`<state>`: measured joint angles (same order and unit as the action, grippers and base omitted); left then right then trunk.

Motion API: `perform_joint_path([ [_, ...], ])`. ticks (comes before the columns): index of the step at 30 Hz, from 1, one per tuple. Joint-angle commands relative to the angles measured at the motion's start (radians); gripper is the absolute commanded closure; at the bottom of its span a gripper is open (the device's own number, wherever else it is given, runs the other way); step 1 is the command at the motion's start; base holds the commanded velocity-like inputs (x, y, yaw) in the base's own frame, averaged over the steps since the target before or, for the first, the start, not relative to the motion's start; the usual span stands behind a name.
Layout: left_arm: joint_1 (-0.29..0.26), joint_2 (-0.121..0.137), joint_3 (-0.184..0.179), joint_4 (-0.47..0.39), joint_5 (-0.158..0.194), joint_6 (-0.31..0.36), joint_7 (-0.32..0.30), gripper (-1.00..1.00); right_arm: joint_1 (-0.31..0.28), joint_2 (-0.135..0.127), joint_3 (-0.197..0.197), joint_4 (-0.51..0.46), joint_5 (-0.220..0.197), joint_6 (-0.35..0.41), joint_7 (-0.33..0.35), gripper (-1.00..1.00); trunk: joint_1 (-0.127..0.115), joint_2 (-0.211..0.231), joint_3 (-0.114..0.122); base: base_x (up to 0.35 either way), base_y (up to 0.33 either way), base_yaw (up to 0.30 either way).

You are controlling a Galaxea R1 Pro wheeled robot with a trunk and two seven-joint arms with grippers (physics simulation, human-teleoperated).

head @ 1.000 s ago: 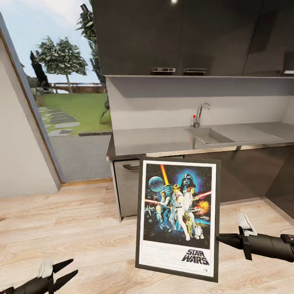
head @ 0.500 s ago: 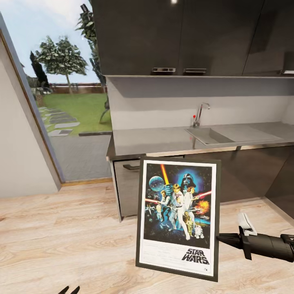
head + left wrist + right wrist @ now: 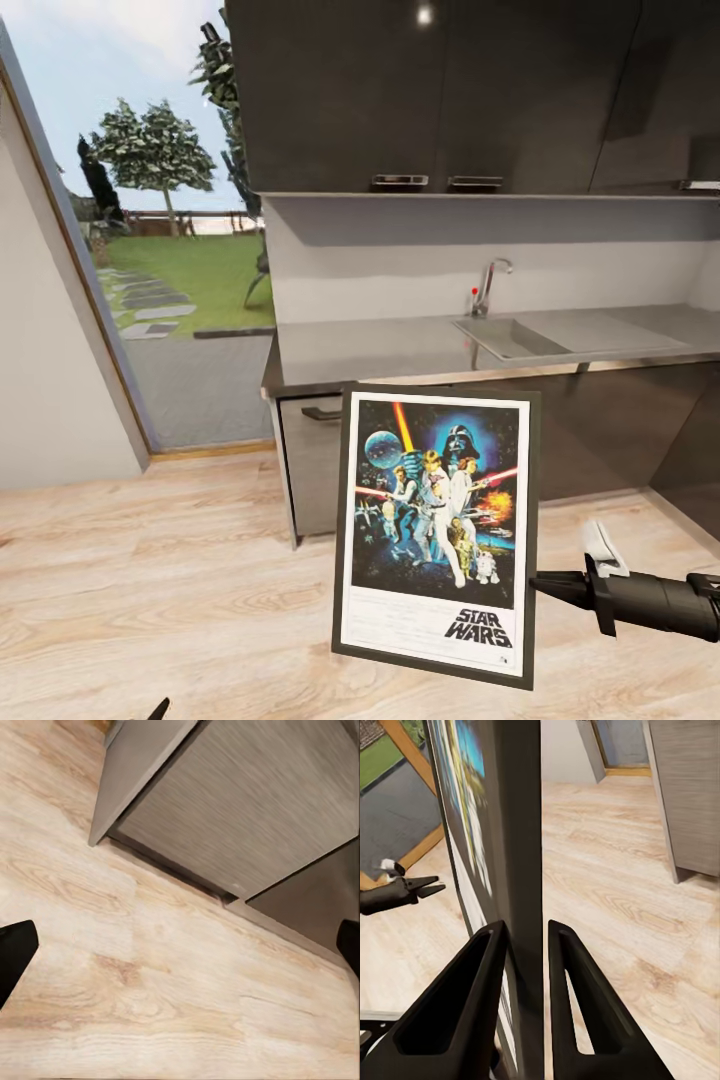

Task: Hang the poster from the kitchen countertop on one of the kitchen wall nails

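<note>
Head camera faces the kitchen countertop (image 3: pixel 400 345) from mid-room; the left wrist camera looks closely at its shared wooden floor (image 3: pixel 165 997), the right one at the poster frame's edge.

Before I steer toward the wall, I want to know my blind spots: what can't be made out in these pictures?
- Wall nails: none visible; head view covers cabinets, backsplash and window.
- Kitchen countertop: front partly hidden by the poster, right end cut off by the frame.
- Left gripper: only dark fingertips at the left wrist view's sides, but whole at the right wrist view's left.
- Poster's small print: too small in the head view.
- Poster's art: edge-on in the right wrist view, between the right gripper jaws.
</note>
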<state>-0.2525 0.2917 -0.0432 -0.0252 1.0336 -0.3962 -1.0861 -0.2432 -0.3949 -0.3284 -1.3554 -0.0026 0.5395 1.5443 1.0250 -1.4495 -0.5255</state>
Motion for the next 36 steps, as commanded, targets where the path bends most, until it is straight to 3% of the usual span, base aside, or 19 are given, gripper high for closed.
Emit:
perform_joint_path([
  [1,-0.001,0.0,-0.005,0.0,0.004,-0.005,0.005,-1.0,-0.001,0.0,-0.001,0.0,0.0,0.013,0.005,1.0,0.0,-0.001,0.001,0.0,0.0,0.0],
  [8,-0.001,-0.002,-0.009,-0.005,-0.001,-0.004,0.036,-1.0,-0.001,0.001,0.0,-0.001,0.0,0.013,0.005,1.0,-0.019,0.034,0.021,0.0,0.0,0.0],
  [36,-0.001,-0.002,-0.01,-0.005,-0.003,-0.006,0.037,-1.0,0.002,0.001,-0.001,-0.001,-0.002,0.01,0.004,1.0,-0.127,0.23,0.109,0.0,0.0,0.0],
])
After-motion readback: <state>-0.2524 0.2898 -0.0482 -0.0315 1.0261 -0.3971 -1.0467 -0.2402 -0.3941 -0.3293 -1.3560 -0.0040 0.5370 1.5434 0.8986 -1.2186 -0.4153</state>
